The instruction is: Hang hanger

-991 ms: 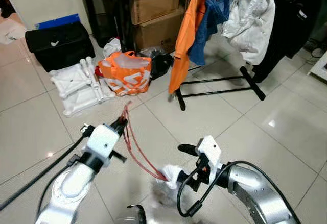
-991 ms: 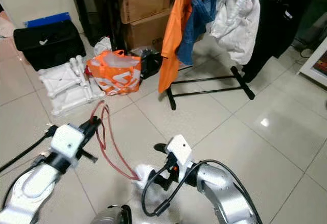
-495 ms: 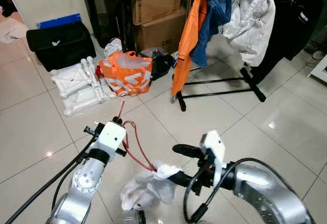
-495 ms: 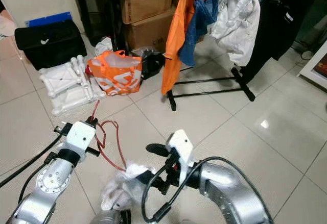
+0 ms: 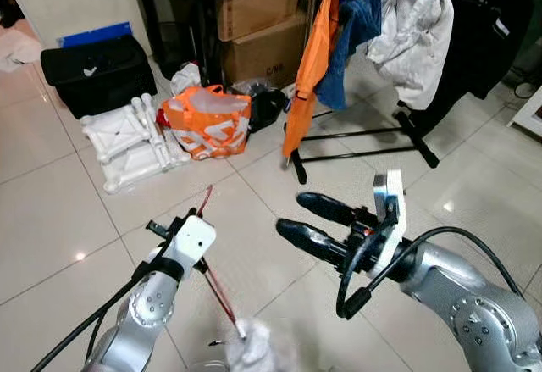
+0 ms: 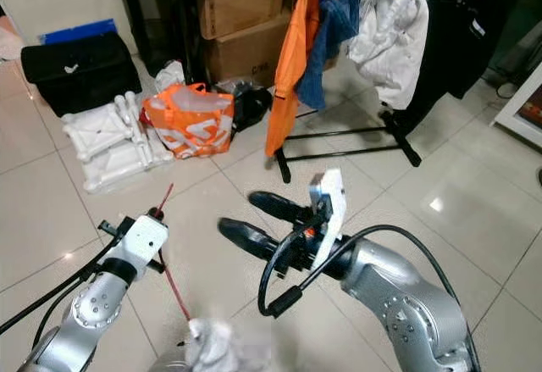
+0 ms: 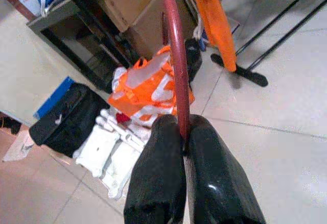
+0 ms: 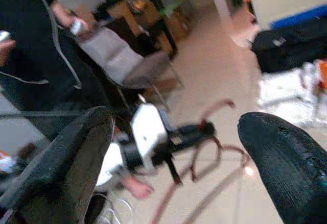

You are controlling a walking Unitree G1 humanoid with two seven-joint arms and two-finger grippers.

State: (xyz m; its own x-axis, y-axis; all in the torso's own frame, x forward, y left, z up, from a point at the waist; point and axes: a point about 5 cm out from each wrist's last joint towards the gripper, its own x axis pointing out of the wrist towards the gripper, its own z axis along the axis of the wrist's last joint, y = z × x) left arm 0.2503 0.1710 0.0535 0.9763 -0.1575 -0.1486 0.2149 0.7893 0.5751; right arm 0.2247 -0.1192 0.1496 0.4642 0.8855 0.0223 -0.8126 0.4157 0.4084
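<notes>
Left claw (image 7: 183,147) pinches red hanger (image 5: 218,291), lower centre – white garment (image 5: 254,348) dangling. Right claw (image 5: 309,221) spread wide, empty. Risk: garment slides off, rack (image 5: 364,139) upper right.

cluttered home: clothes rack (image 5: 364,135), boxes (image 5: 258,24).

Head views were pretty evenly lit and bright, with soft glare patches on the glossy floor tiles (image 5: 449,205) and only faint shadows under the clothes rack (image 5: 364,139); the white cloth (image 5: 254,351) at the bottom edge was smeared with motion blur. The left wrist view was decently sharp on the red hanger (image 7: 176,66) but the background went soft. The right wrist view was the worst, blurry in the background, only its dark fingertips (image 8: 286,157) fairly sharp up close.
</notes>
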